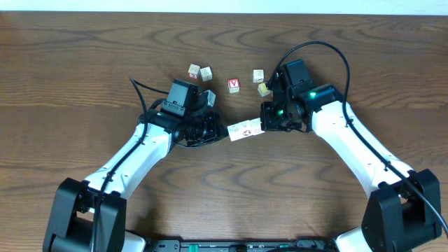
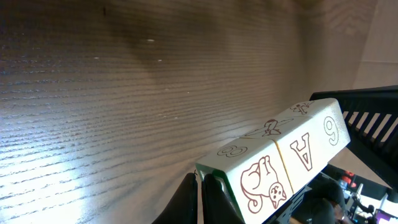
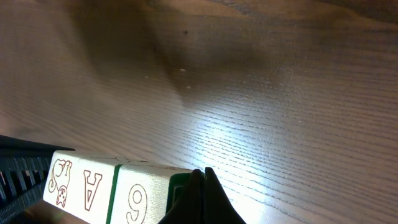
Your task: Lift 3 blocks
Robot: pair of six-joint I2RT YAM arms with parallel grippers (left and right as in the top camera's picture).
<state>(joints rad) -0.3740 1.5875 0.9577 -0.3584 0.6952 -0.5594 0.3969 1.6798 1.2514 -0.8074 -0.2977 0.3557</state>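
Three cream blocks (image 1: pixel 246 129) sit end to end in one row, pinched between the two grippers, nearer the robot than the red-letter cube (image 1: pixel 234 85) and slightly to its right. The left gripper (image 1: pixel 222 131) has its jaws closed together with nothing between them, and its joined fingertips (image 2: pixel 200 198) press the row's left end. The right gripper (image 1: pixel 267 126) is likewise fully closed, its fingertips (image 3: pixel 200 190) butting the opposite end. Both wrist views show brown prints on the blocks: an animal, an A, a 6. The row is clear of the wooden table (image 1: pixel 84 63). Three pale cubes (image 1: pixel 194 71) lie left of the red-letter cube, two others (image 1: pixel 258 75) right of it
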